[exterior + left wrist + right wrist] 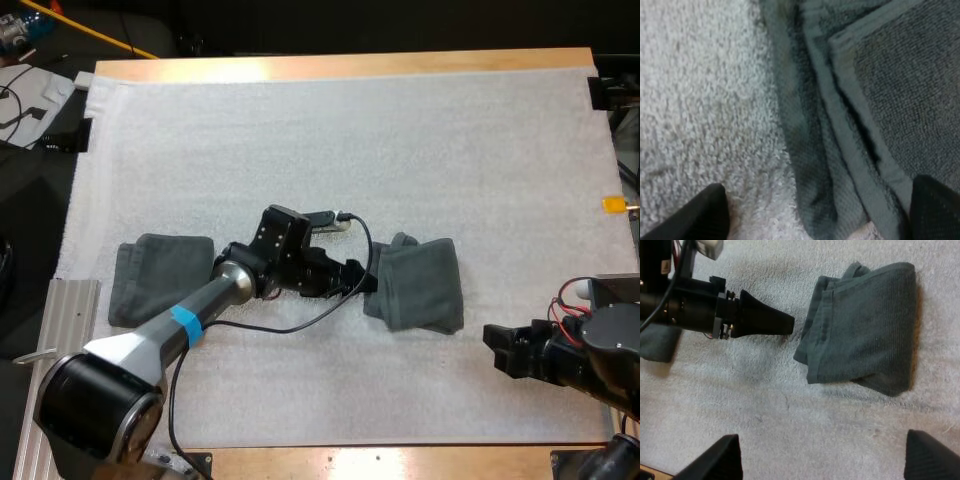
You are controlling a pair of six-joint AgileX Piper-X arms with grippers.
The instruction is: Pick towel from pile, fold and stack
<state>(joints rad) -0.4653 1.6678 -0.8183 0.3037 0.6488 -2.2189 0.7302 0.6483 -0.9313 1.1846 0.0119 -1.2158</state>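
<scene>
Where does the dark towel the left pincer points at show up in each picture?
High view: towel right of the mat's centre, left pincer at its left edge.
Left wrist view: its hemmed edges, just beneath that pincer.
Right wrist view: towel on the mat, left pincer's tip beside it.
Shared landmark: the left pincer.

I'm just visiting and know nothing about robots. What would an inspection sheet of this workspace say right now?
Surface: white fuzzy mat on a wooden table.
Job's things: dark grey-green folded towel at the mat's left; second, loosely folded grey-green towel right of centre.
Clutter: small yellow-orange object at the mat's right edge.
End effectors: left end effector open, at the second towel's left edge; right end effector open, over bare mat, apart from that towel.
Cables: thin dark lead on white paper beyond the table's far-left corner.
Surroundings: ribbed metal plate beside the table's left; yellow rod beyond it.
</scene>
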